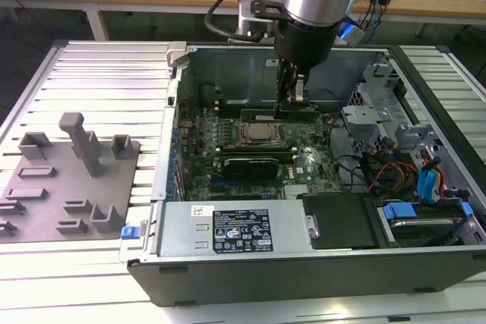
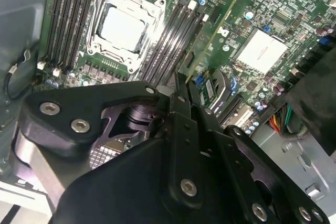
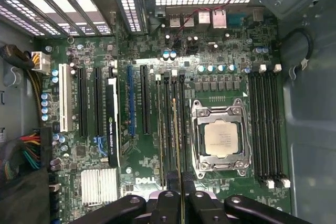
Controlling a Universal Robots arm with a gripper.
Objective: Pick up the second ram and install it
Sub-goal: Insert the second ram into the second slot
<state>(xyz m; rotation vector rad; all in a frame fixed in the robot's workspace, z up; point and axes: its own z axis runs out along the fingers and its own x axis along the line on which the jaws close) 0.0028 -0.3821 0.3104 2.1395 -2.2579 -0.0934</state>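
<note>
My gripper (image 1: pixel 288 105) hangs inside the open computer case (image 1: pixel 250 271), shut on the second ram (image 1: pixel 260 113), a long thin green stick. In both wrist views the ram (image 3: pixel 176 140) (image 2: pixel 211 39) shows edge-on, gripped near its middle between the black fingers (image 3: pixel 167 199). It lines up over the black memory slots (image 3: pixel 167 129) between the processor socket (image 3: pixel 220 137) and the expansion slots. I cannot tell whether it touches a slot. The socket (image 2: pixel 123 27) (image 1: pixel 262 134) lies just beside it.
A black card (image 1: pixel 243 166) stands in an expansion slot near the socket. More memory slots (image 3: pixel 266 129) run by the case wall. The power supply (image 1: pixel 228 229) sits at the front, drive cage and cables (image 1: pixel 410 165) at the exterior view's right, a grey fixture (image 1: pixel 76 165) at its left.
</note>
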